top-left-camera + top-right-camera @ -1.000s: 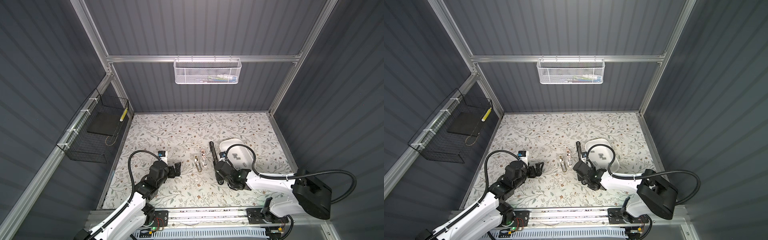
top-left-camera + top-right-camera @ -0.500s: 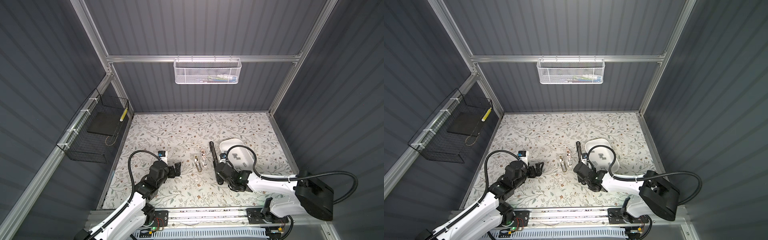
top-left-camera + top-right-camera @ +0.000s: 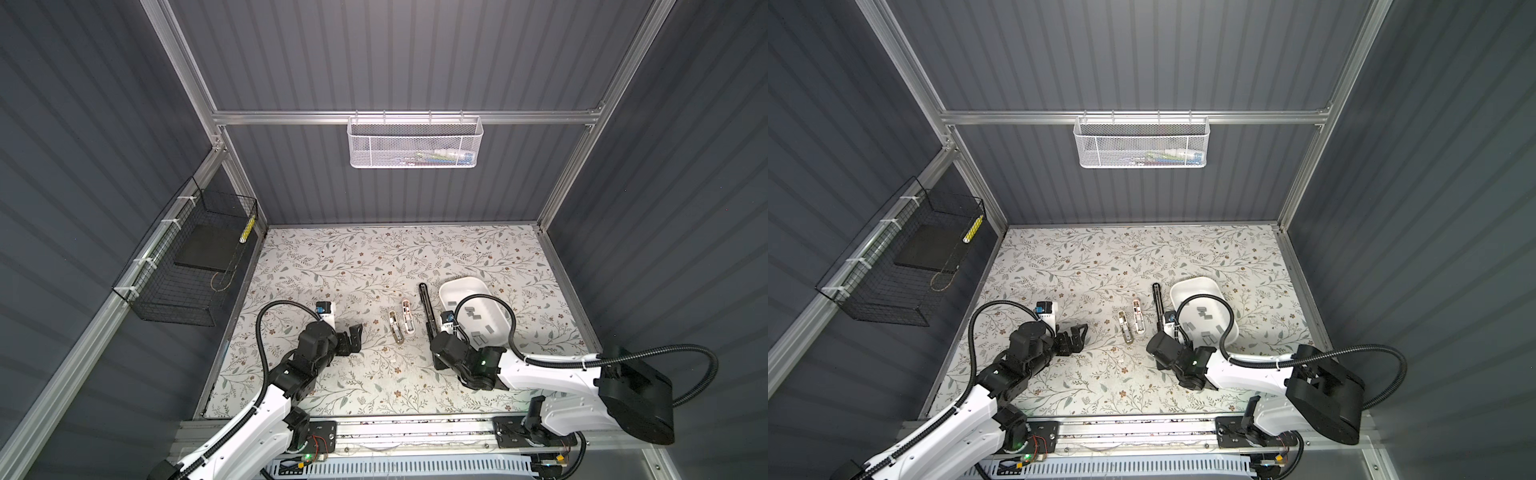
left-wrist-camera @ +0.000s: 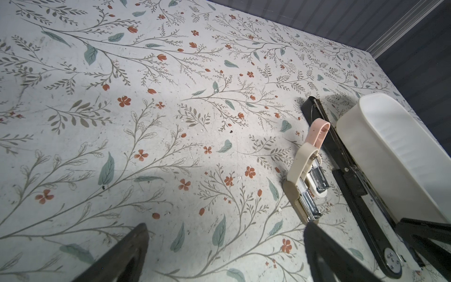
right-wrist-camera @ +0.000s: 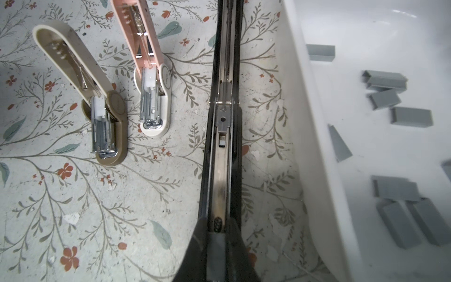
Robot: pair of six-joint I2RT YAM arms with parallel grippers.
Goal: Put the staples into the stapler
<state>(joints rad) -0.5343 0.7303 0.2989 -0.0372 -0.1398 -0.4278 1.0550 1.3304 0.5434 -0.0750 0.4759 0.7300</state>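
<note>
A long black stapler lies opened flat on the floral table, just left of a white tray. Several grey staples lie loose in the tray. My right gripper is shut on a grey strip of staples at the near end of the black stapler. My left gripper hovers open over bare table to the left, holding nothing. The stapler and tray also show in the left wrist view.
A beige stapler and a pink-and-white stapler lie open between the two grippers. A black wire basket hangs on the left wall and a white mesh basket on the back wall.
The right arm's wrist has drifted slightly right and toward the near edge, still holding the grey staples at the black stapler. The left arm and the other objects have not moved.
</note>
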